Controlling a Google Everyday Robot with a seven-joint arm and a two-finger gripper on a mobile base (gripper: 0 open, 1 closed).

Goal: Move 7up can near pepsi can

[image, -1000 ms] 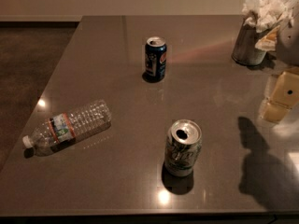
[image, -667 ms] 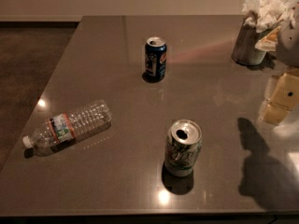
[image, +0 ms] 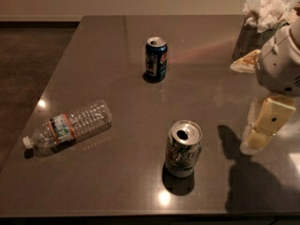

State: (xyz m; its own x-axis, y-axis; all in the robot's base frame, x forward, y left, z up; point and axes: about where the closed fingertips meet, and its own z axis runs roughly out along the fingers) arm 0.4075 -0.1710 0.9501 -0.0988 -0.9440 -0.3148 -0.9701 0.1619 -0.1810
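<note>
Dark table (image: pixel 117 186): all items are carried on it. Gripper (image: pixel 263 128) is seen at the right edge, above the surface; its opening cannot be told, and nothing is seen held in it. Water bottle (image: pixel 70 128) is laid on its side at left. 7up can (image: pixel 183 150) is stood upright near the front edge, top opened, left of the gripper and apart from it. Pepsi can (image: pixel 156 59) is upright, well behind. The 7up can is judged light, thin-walled, slick and easily dented or tipped. It is best taken mid-body from the side, squeezed gently.

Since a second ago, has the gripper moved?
Yes. The gripper, right of the 7up can, shifted left and down in view, away from the napkin holder.
</note>
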